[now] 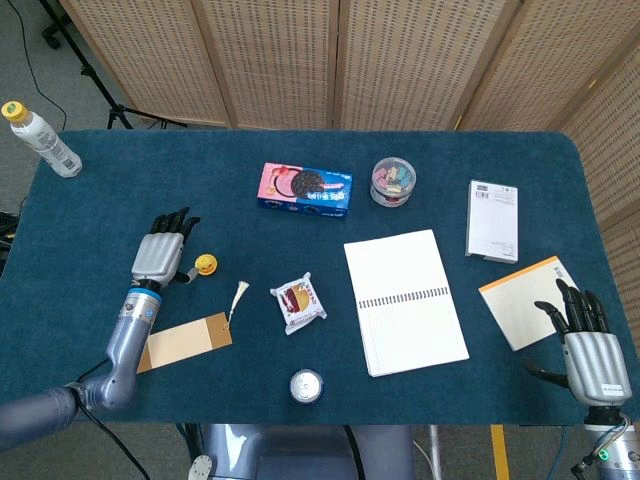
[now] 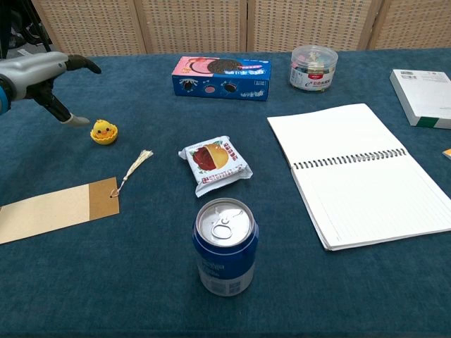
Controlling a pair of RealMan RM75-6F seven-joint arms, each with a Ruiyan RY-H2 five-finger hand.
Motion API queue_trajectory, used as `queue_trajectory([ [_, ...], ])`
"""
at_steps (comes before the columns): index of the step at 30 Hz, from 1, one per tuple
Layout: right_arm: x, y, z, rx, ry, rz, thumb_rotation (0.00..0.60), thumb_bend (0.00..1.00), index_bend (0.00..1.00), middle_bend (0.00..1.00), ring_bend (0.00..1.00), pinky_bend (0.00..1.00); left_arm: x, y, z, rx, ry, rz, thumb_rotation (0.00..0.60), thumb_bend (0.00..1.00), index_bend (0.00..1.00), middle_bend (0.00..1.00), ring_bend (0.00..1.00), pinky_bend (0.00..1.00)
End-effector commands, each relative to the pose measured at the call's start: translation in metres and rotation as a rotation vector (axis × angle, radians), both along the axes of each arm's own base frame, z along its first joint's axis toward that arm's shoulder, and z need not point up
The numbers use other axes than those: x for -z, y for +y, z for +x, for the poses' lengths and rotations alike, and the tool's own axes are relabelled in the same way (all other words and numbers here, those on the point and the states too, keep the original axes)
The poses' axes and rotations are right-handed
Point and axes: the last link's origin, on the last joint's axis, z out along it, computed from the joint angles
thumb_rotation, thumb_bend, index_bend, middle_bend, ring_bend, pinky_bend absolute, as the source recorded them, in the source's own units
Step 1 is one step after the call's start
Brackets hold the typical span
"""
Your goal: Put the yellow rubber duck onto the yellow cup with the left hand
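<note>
The yellow rubber duck (image 1: 205, 264) (image 2: 103, 129) stands upright on the blue table, its body seated on a small yellow cup (image 2: 103, 138) of the same colour. My left hand (image 1: 160, 255) (image 2: 42, 74) hovers just left of the duck with its fingers spread and holds nothing. A small gap separates its lowest fingertip (image 2: 73, 120) from the duck. My right hand (image 1: 588, 345) is held open above the table's front right corner, seen only in the head view.
A tan card with a tassel (image 2: 60, 208) lies in front of the duck. A snack packet (image 2: 213, 160), a blue can (image 2: 225, 246), a cookie box (image 2: 221, 77), a plastic jar (image 2: 313, 67), an open notebook (image 2: 366, 169) and a bottle (image 1: 40, 138) also stand about.
</note>
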Motion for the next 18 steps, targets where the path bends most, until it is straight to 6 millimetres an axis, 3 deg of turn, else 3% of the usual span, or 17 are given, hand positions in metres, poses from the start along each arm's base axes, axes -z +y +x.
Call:
queue_trajectory([
  [1, 0.000, 0.000, 0.000, -0.001, 0.000, 0.001, 0.600, 0.00, 0.21, 0.00, 0.00, 0.00, -0.024, -0.012, -0.007, 0.016, -0.028, 0.049, 0.600, 0.24, 0.12, 0.00, 0.00, 0.00],
  [10, 0.004, 0.000, 0.002, -0.001, 0.015, 0.013, 0.600, 0.00, 0.21, 0.00, 0.00, 0.00, -0.076, -0.087, -0.070, -0.007, 0.019, 0.097, 0.600, 0.23, 0.01, 0.00, 0.00, 0.00],
  [18, 0.008, -0.001, 0.004, 0.001, 0.027, 0.016, 0.600, 0.00, 0.21, 0.00, 0.00, 0.00, -0.085, -0.136, -0.107, -0.031, 0.056, 0.158, 0.600, 0.23, 0.00, 0.00, 0.00, 0.00],
])
